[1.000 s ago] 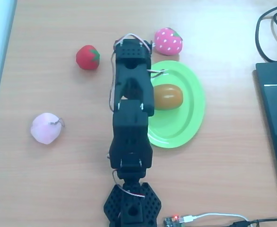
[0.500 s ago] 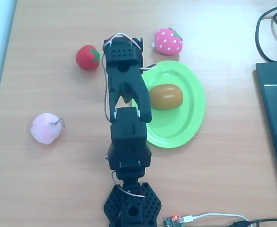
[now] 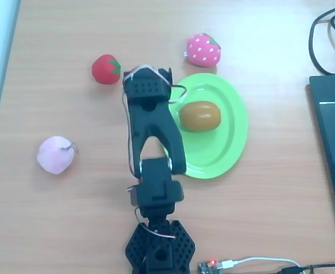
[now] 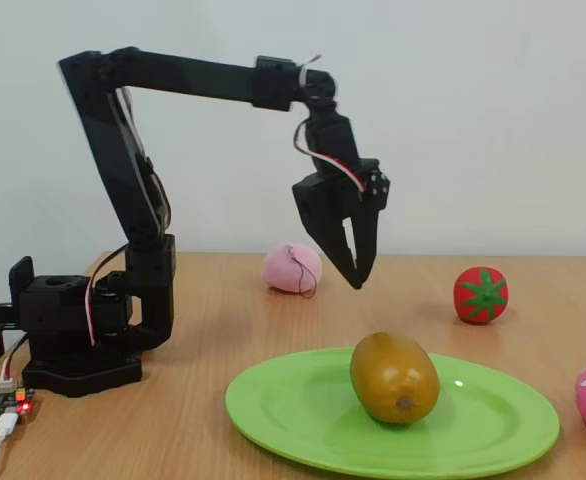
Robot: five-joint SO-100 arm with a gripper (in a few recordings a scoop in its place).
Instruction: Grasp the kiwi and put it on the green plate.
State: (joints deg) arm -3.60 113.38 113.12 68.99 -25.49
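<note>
Overhead, gripper (image 4: 353, 272) empty, fingers together, left of kiwi (image 4: 394, 378).

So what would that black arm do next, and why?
Probably just pull back toward its base and rest. The smooth olive-brown kiwi already lies on the glossy lime-green oval plate, and the black two-finger gripper hangs above the table with nothing between its fingers, apart from the fruit.

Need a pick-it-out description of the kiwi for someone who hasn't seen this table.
Find the green plate, the big lime oval on the wooden table to the right of the black arm in the overhead view. The kiwi lies on it, alone. It is the only olive-brown, smooth, egg-shaped fruit; the red strawberry, pink strawberry and pale peach sit off the plate.
</note>
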